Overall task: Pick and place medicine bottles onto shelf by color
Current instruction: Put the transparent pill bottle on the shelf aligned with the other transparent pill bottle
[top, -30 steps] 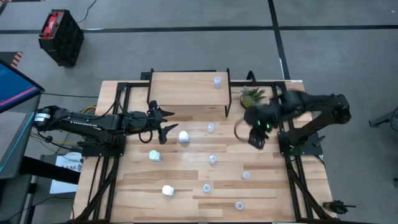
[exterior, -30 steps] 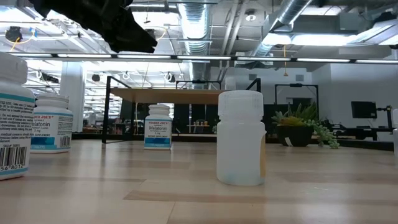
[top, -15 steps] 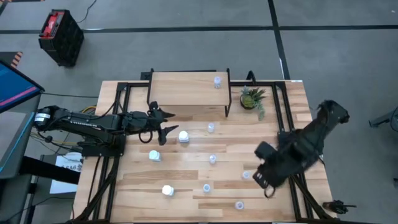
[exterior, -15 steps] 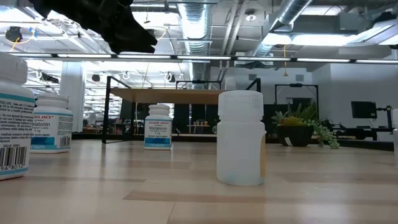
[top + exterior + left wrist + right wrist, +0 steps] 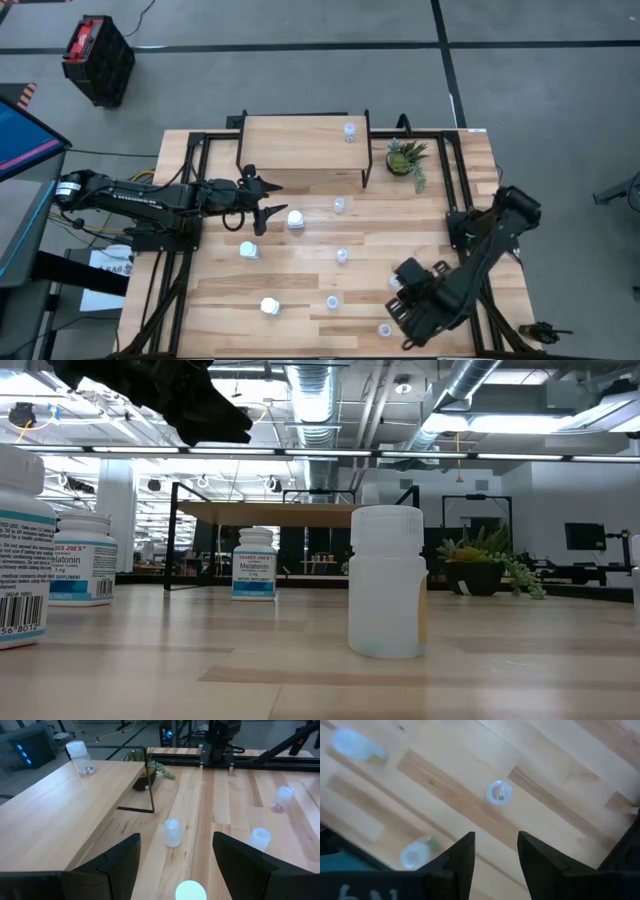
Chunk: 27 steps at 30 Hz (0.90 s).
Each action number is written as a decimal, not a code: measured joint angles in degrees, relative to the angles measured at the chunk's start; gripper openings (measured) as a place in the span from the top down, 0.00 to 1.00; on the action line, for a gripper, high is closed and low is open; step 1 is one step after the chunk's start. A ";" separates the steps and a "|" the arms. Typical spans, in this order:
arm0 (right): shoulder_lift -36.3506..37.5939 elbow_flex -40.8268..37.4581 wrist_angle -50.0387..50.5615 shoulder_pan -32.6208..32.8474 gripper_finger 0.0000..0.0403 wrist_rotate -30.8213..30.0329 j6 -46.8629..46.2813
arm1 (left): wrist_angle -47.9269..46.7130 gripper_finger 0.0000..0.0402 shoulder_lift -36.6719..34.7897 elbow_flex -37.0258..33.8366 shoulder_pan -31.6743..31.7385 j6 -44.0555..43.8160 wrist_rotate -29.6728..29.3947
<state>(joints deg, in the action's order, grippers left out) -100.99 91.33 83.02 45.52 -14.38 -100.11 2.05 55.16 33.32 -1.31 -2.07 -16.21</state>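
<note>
Since a second ago, the right arm has swung from beside the small green potted plant [image 5: 405, 158] down to the near right corner of the slatted wooden tabletop [image 5: 300, 285], while the left arm has not moved. The right gripper [image 5: 407, 317] now hangs over that corner with its fingers spread and nothing between them; in its wrist view a small translucent bluish-white medicine bottle [image 5: 498, 792] stands just ahead of the fingertips, seen from above with something reddish inside, and two more pale bottles [image 5: 357, 746] [image 5: 415, 854] lie off to one side. The left gripper [image 5: 262, 197] hovers with its dark fingers [image 5: 117, 865] spread wide and empty, just beside a chunky bright white medicine bottle [image 5: 296, 219], whose cap [image 5: 190, 891] glows between the fingertips. Beyond it stand a translucent bottle [image 5: 172, 833] and two others [image 5: 259, 839] [image 5: 283, 799]. The low light-wood shelf on thin black legs [image 5: 295, 145] sits ahead of the left gripper and carries one translucent bottle [image 5: 350, 131] near its right end, something small and red showing inside it [image 5: 80, 757]. Other white labelled bottles [image 5: 254, 564] [image 5: 83, 559] remain on the tabletop.
</note>
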 joint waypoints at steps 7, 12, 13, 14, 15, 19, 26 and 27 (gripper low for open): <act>-2.58 0.00 0.50 -6.50 0.45 2.39 8.27 | 0.29 0.41 0.00 0.00 0.00 0.77 0.00; -2.14 0.00 1.41 -9.38 0.38 4.12 16.57 | 0.52 0.41 0.00 0.00 0.00 0.79 0.00; -1.60 0.00 2.16 -9.59 0.37 4.88 18.47 | 0.52 0.41 0.00 0.00 0.01 0.79 0.00; -0.99 0.03 2.92 -9.81 0.37 5.54 20.39 | 0.50 0.41 0.00 0.00 0.00 0.79 0.00; -0.22 0.04 3.63 -10.08 0.37 5.73 22.46 | 0.49 0.41 0.00 0.00 -0.01 0.79 0.00; 2.62 0.04 4.82 -9.15 0.37 3.10 27.94 | 0.45 0.41 0.00 0.00 0.01 0.79 0.00; 6.79 -1.94 7.02 -1.98 0.37 -8.16 17.04 | 0.41 0.41 0.00 0.00 -0.01 0.79 0.00; 7.23 -2.74 6.99 -0.83 0.37 -8.50 14.25 | 0.41 0.41 0.00 0.00 -0.01 0.75 0.00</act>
<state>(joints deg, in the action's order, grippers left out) -93.75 88.59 90.01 44.69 -22.87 -85.86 2.46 55.16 33.32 -1.32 -1.32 -16.21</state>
